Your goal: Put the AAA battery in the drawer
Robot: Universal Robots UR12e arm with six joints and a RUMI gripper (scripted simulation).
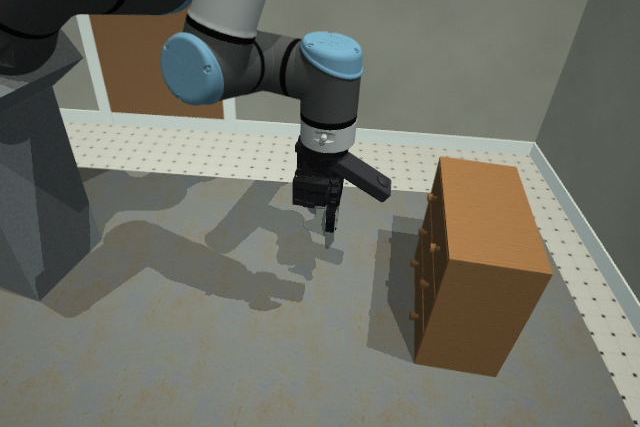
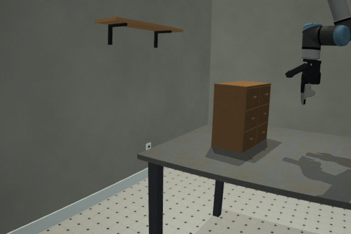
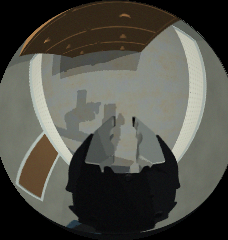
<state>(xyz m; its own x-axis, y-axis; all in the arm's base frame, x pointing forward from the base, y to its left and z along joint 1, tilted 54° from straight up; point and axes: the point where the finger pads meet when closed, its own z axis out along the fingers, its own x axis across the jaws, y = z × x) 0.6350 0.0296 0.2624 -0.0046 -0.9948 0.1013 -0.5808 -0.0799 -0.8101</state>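
Observation:
The wooden chest of drawers (image 1: 485,308) (image 2: 228,115) (image 3: 94,30) stands upright on the table (image 1: 155,365) (image 2: 289,177). Its drawers look shut, and their contents are hidden. My gripper (image 1: 329,237) (image 2: 303,102) (image 3: 123,117) points down, high above the table, in front of the chest's drawer side and apart from it. Its fingers are partly open, with a narrow gap between the tips in the wrist view and nothing held there. No AAA battery can be made out in any view.
A wall shelf (image 2: 141,24) hangs on two black brackets, well away from the arm. The grey robot pedestal (image 1: 41,195) stands at the left in the top view. Shadows of the arm and the chest fall on the table.

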